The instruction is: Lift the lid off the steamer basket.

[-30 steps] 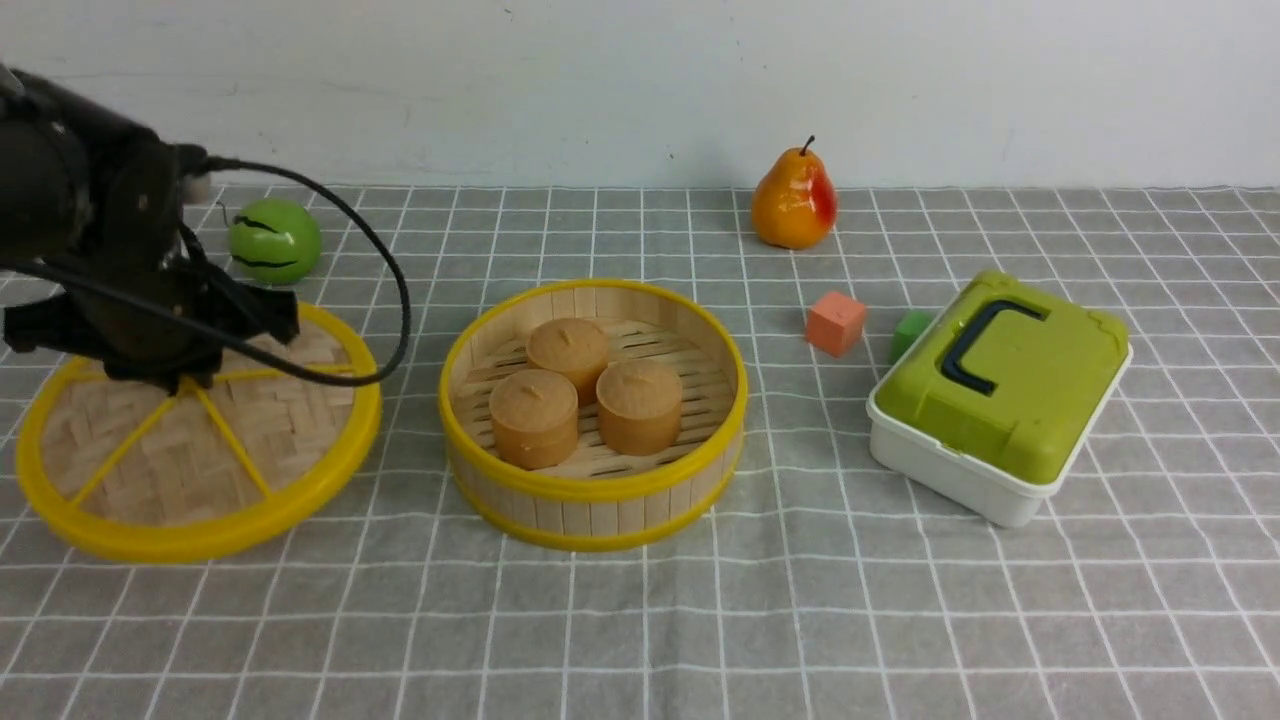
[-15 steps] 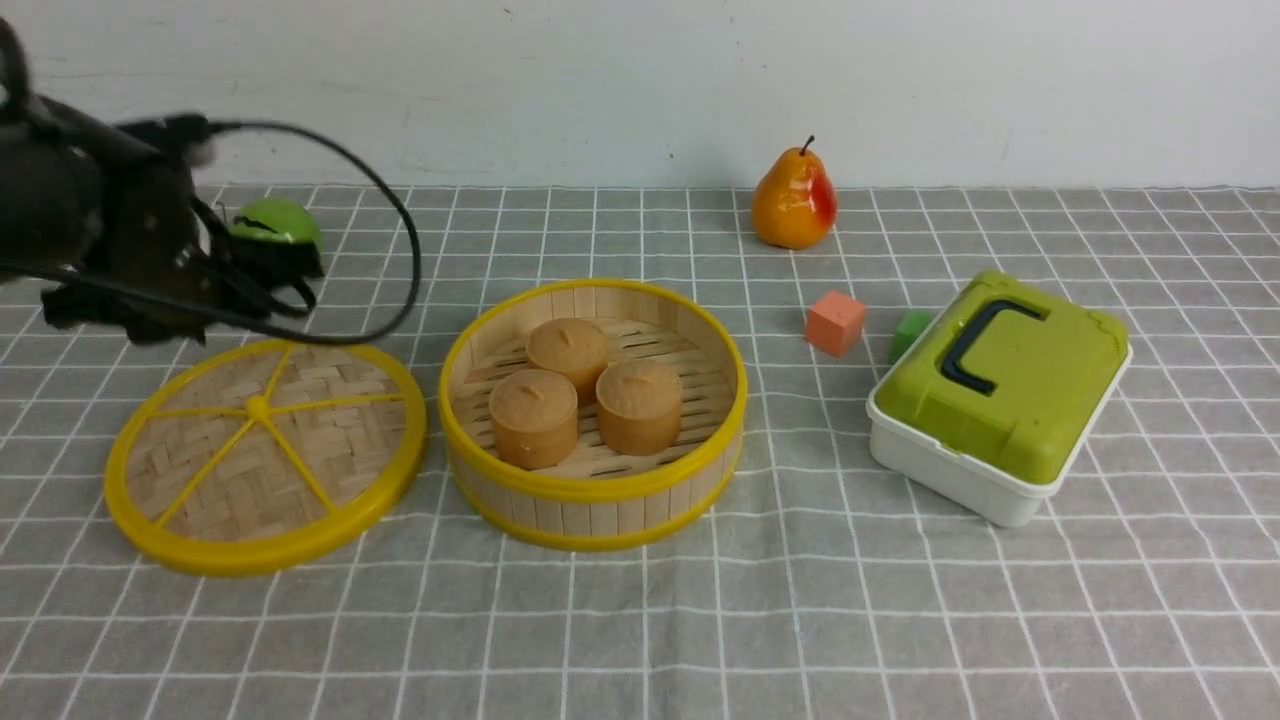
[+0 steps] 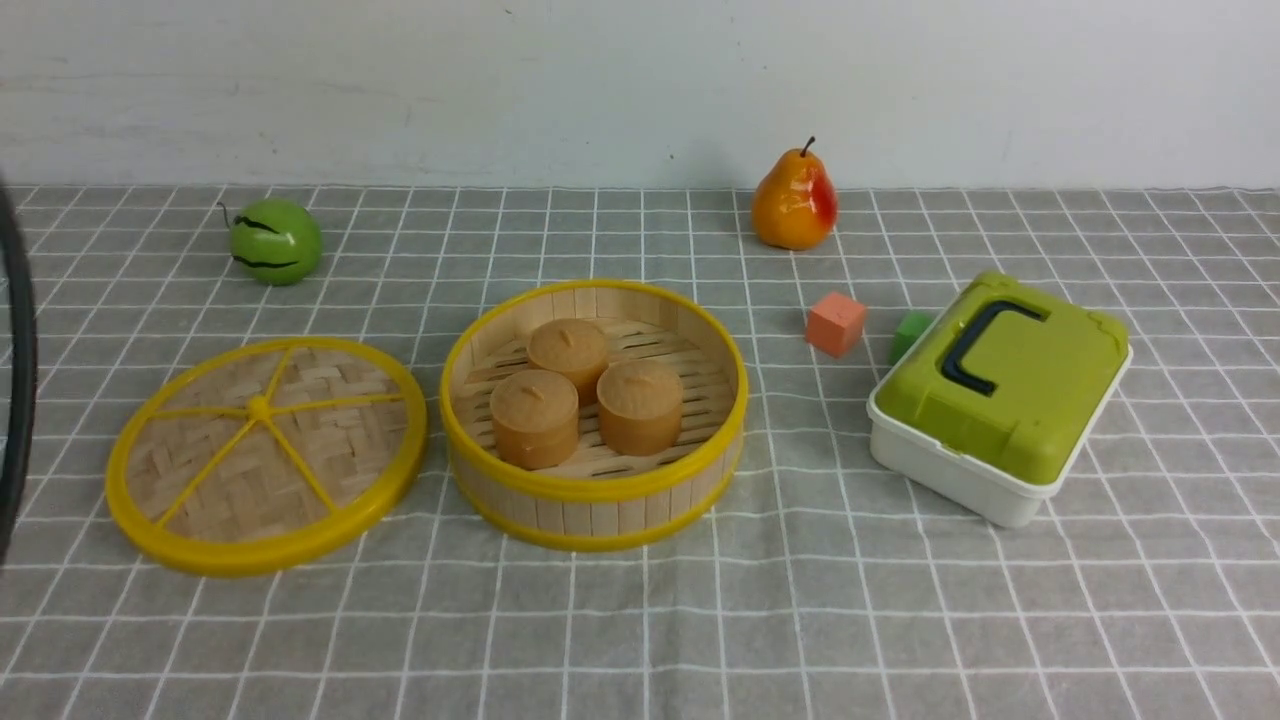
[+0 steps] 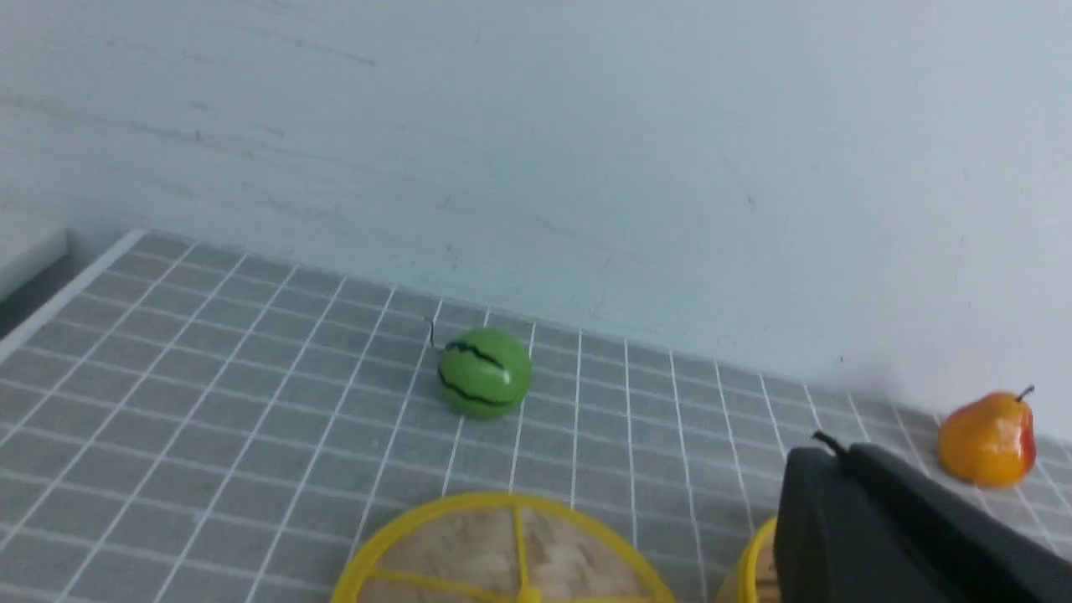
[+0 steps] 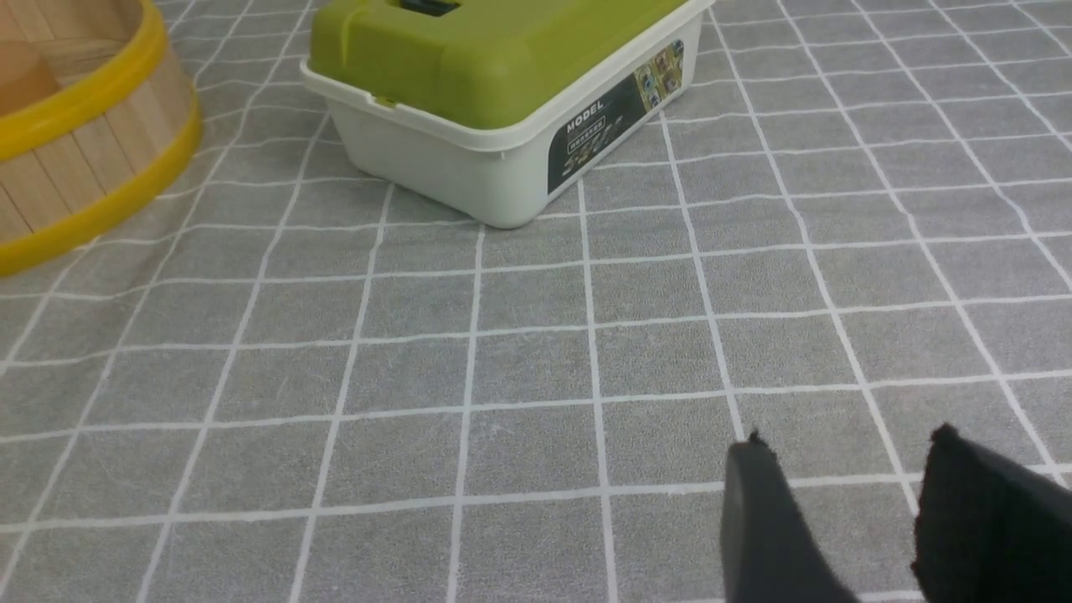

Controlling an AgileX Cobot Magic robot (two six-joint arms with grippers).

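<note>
Work surface: a table under a grey cloth [image 3: 800, 600] printed with a white grid, ending at a plain pale wall [image 3: 600, 80]. The left wrist view shows the white border [image 4: 50, 289] of the table.

The lid [image 3: 267, 455] lies flat on the cloth just left of the steamer basket [image 3: 590, 512], their rims nearly touching. The basket stands uncovered and holds three brown cakes [image 3: 585, 395].

Near the wall sit a green striped ball [image 3: 275, 240] and a pear [image 3: 795, 200]. To the right are an orange cube [image 3: 835, 323], a green cube [image 3: 908, 333] and a white box [image 3: 960, 475] with a green top.

The left claw [image 4: 837, 477] shows only as one dark mass; its fingers appear pressed together and hold nothing. The right claw [image 5: 850, 452] has its fingers apart over bare cloth, also empty.
</note>
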